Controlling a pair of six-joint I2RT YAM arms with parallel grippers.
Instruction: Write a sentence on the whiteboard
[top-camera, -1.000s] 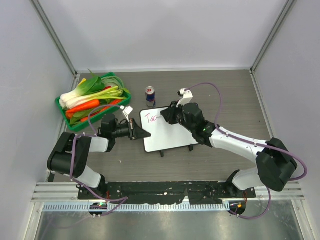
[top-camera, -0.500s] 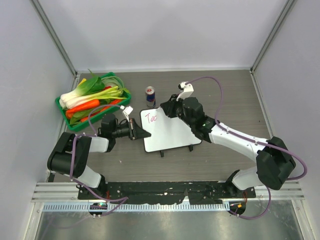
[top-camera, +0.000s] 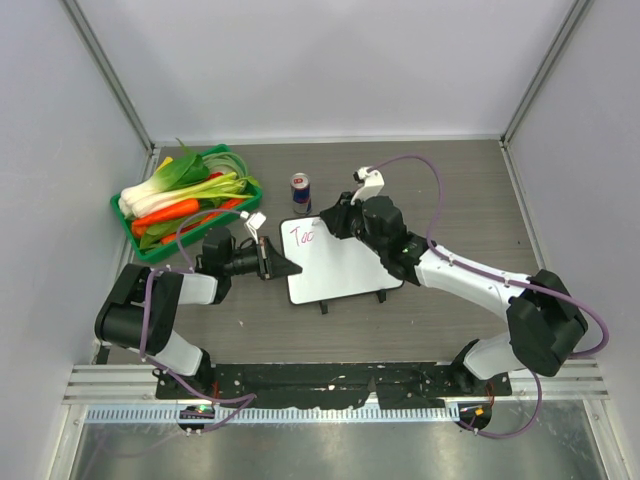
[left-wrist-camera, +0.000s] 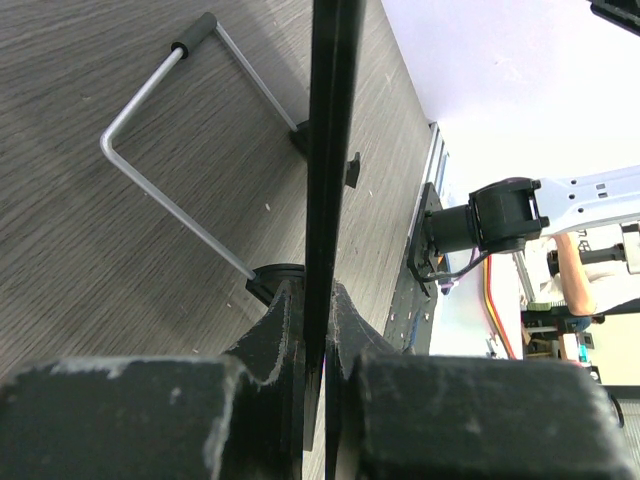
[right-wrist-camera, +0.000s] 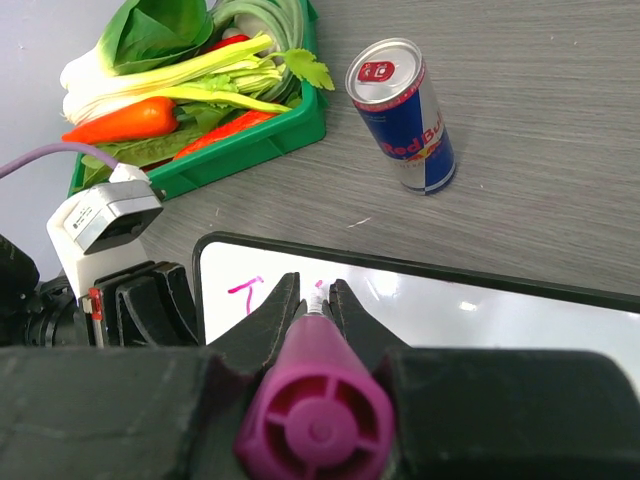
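Observation:
The whiteboard (top-camera: 345, 265) lies in the middle of the table, with a few pink letters (top-camera: 302, 236) of the sentence at its upper left, reading about "Toc". My left gripper (top-camera: 283, 268) is shut on the board's left edge, which shows as a thin dark strip (left-wrist-camera: 325, 150) between the jaws. My right gripper (top-camera: 333, 222) is shut on a magenta marker (right-wrist-camera: 315, 400), its tip at the board's top edge beside the letters. The pink "T" (right-wrist-camera: 250, 290) shows in the right wrist view.
A green tray (top-camera: 150, 247) of vegetables stands at the back left. A Red Bull can (top-camera: 300, 192) stands just behind the board, also in the right wrist view (right-wrist-camera: 405, 115). The board's wire stand (left-wrist-camera: 170, 190) rests on the wood table. White walls enclose three sides.
My right gripper has moved only slightly with the marker, toward the board's top edge near the letters. The left arm has not moved.

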